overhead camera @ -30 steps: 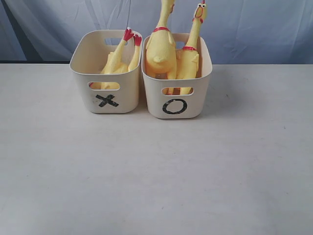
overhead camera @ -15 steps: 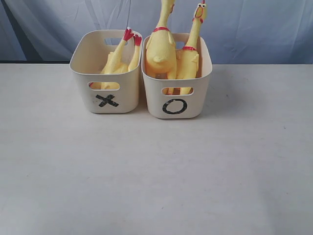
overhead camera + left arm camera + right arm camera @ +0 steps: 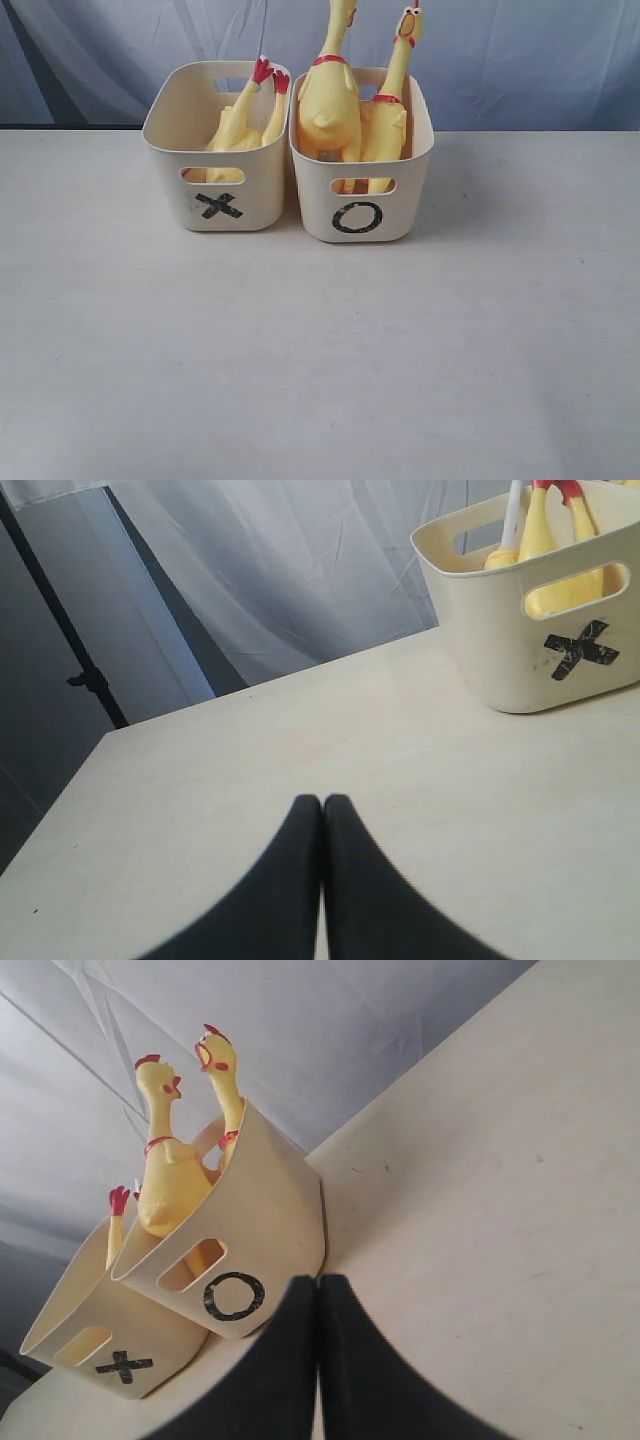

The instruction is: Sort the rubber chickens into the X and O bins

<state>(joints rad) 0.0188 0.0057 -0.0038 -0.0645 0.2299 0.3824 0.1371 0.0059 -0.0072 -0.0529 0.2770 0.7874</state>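
X bin (image 3: 255,205): black X (front wall) | O bin (image 3: 400,215): black O

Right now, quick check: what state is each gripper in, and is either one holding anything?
Left gripper: closed, holding nothing.
Right gripper: closed, holding nothing.

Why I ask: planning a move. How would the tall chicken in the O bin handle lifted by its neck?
Probably bendy: the tall chicken has a long thin neck, so it may swing. Likely light, a rubbery toy. Its neighbour beside it in the O bin might topple.
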